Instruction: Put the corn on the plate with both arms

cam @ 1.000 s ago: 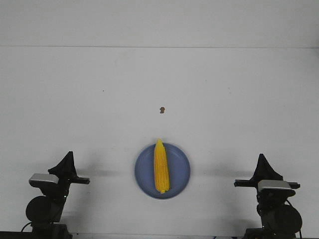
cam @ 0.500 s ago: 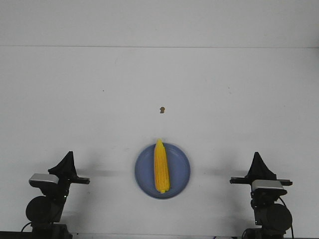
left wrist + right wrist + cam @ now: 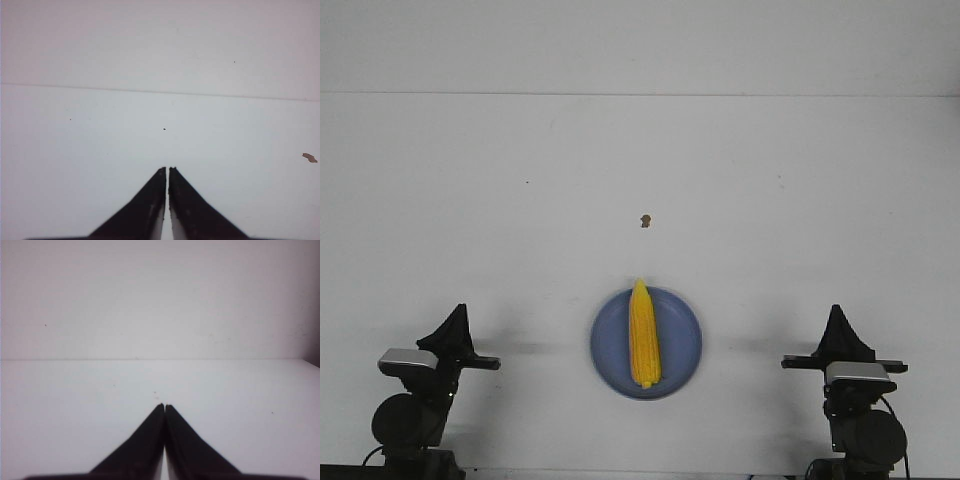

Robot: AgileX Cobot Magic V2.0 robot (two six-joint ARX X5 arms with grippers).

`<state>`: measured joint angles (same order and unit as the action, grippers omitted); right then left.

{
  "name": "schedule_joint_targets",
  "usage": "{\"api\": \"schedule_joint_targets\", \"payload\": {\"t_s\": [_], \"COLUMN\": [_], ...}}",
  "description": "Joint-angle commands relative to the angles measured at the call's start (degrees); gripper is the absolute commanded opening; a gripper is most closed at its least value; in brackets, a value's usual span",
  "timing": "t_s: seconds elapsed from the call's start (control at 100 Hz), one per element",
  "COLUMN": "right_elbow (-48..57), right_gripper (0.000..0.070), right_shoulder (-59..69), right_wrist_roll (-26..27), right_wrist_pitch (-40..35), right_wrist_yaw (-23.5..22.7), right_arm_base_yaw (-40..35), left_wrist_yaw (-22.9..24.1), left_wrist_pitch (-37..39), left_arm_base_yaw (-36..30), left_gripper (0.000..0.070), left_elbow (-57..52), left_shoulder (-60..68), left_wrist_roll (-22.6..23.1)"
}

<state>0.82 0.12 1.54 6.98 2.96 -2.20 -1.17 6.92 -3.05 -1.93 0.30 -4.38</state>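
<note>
The yellow corn point(image 3: 642, 334) lies lengthwise on the blue plate point(image 3: 679, 343) at the near middle of the white table, tip pointing away. My left gripper point(image 3: 457, 311) is shut and empty at the near left, well apart from the plate. My right gripper point(image 3: 837, 313) is shut and empty at the near right, also apart from the plate. In the left wrist view the gripper point(image 3: 167, 169) shows closed black fingers over bare table. In the right wrist view the gripper point(image 3: 164, 405) shows the same. Neither wrist view shows the corn or the plate.
A tiny brown speck point(image 3: 645, 220) lies on the table beyond the plate; it also shows in the left wrist view point(image 3: 309, 158). The table's far edge meets a white wall point(image 3: 640, 45).
My right arm has come down a little and shifted slightly left since one second ago, then held still. The left arm, corn and plate have not moved.
</note>
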Motion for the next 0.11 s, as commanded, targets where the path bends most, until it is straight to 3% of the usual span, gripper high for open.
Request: {"api": "schedule_joint_targets", "payload": {"t_s": [0.0, 0.1], "right_elbow": [-0.1, -0.1], "right_gripper": [0.0000, 0.0000], "right_shoulder": [0.0, 0.0], "right_wrist_roll": [0.2, 0.2], "right_wrist_pitch": [0.7, 0.7], "right_wrist_yaw": [0.0, 0.0], "right_arm_base_yaw": [0.1, 0.1], "left_wrist_yaw": [0.3, 0.3], "left_wrist_pitch": [0.8, 0.8], "left_arm_base_yaw": [0.0, 0.0], "left_gripper": [0.0016, 0.0016], "left_elbow": [1.1, 1.1], "left_shoulder": [-0.1, -0.1], "left_wrist_roll": [0.3, 0.3]}}
